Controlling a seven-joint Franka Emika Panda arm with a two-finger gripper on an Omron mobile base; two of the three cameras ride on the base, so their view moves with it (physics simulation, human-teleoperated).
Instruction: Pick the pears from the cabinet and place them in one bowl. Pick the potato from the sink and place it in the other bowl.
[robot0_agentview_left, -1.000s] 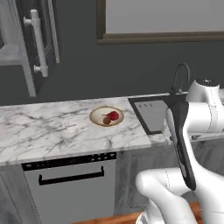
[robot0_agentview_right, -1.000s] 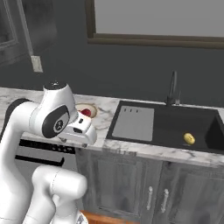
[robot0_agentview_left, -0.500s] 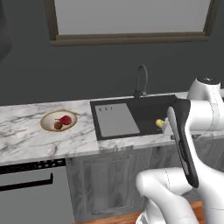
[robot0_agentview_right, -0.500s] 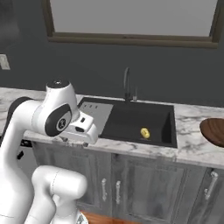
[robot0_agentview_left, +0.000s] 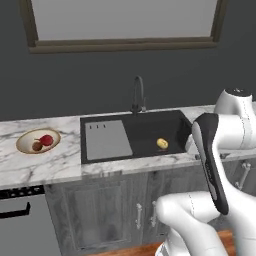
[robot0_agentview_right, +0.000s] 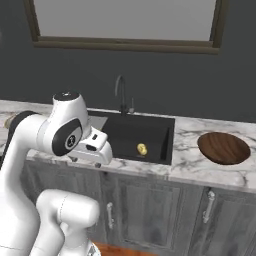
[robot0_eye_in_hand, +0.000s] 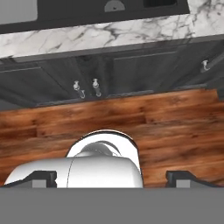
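The pale-yellow potato (robot0_agentview_left: 161, 143) (robot0_agentview_right: 142, 148) lies on the floor of the black sink (robot0_agentview_left: 145, 131) (robot0_agentview_right: 152, 131). On the marble counter to the far left stands the cream-tan bowl (robot0_agentview_left: 26, 145), with the red pear (robot0_agentview_left: 46, 139) and the brown pear (robot0_agentview_left: 36, 146) inside it. The dark brown bowl (robot0_agentview_right: 223, 148) sits empty on the counter right of the sink. My gripper (robot0_agentview_right: 87, 161) (robot0_eye_in_hand: 111, 179) hangs in front of the sink's near edge, pointing down at the floor, open and holding nothing. The cabinet is out of view.
A dark curved tap (robot0_agentview_left: 138, 92) rises behind the basin, and a ribbed grey drainboard (robot0_agentview_left: 106, 139) lies to its left. A framed window (robot0_agentview_left: 125, 22) is above. Grey cupboard doors (robot0_eye_in_hand: 131, 74) and a wooden floor (robot0_eye_in_hand: 175, 118) lie below my hand.
The whole scene has slid left as the base drove right along the counter. The sink is now central and the dark bowl has come into view. The gripper stays open.
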